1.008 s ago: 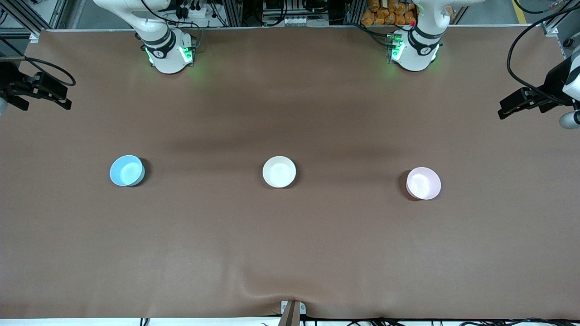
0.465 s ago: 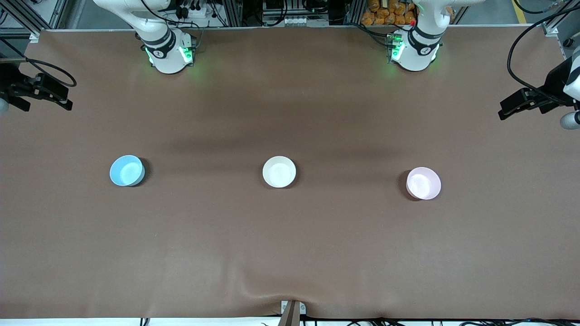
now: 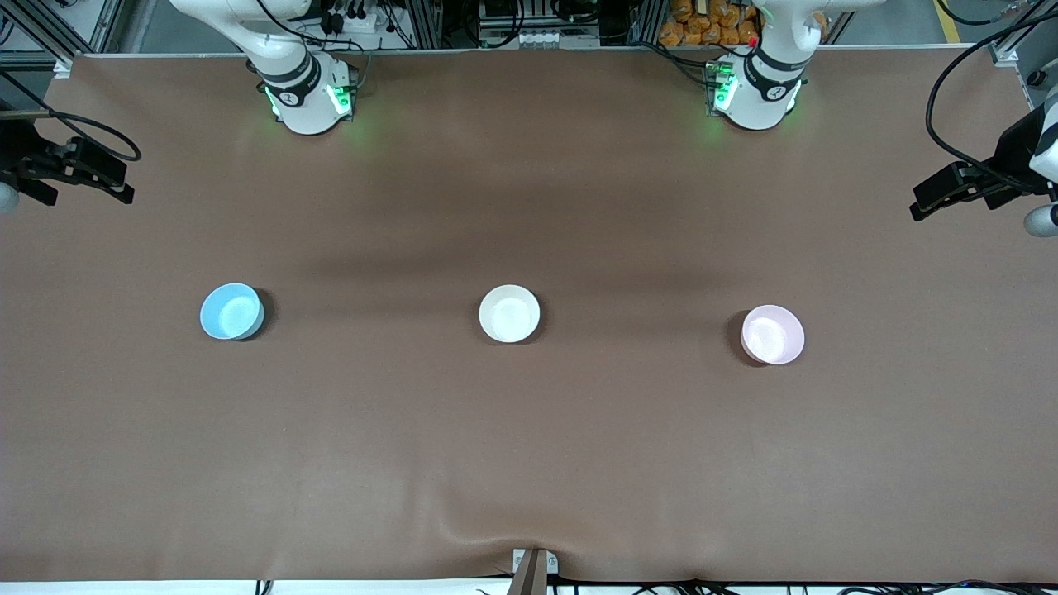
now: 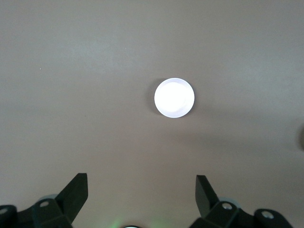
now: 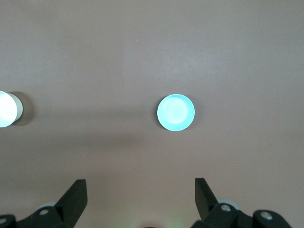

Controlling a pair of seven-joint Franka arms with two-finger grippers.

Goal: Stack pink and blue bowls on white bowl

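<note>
Three bowls unmoved, mid-tabletop, empty: blue bowl (image 3: 232,311) toward right arm's end, white bowl (image 3: 509,313) central, pink bowl (image 3: 773,334) toward left arm's end. Left gripper (image 4: 141,192) and right gripper (image 5: 140,195) spread, high above.

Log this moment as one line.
left hand: open, high | right hand: open, high | pink bowl, blue bowl, white bowl: apart, unstacked

Three bowls total on the desk (image 3: 529,454), all the same size and one of each color: one blue bowl (image 3: 231,311), one white bowl (image 3: 509,314), and one pink bowl (image 3: 772,335). Also two robot arms, so two end effectors: the left end effector (image 4: 141,190) and the right end effector (image 5: 141,190), each with two fingers spread wide apart.
</note>
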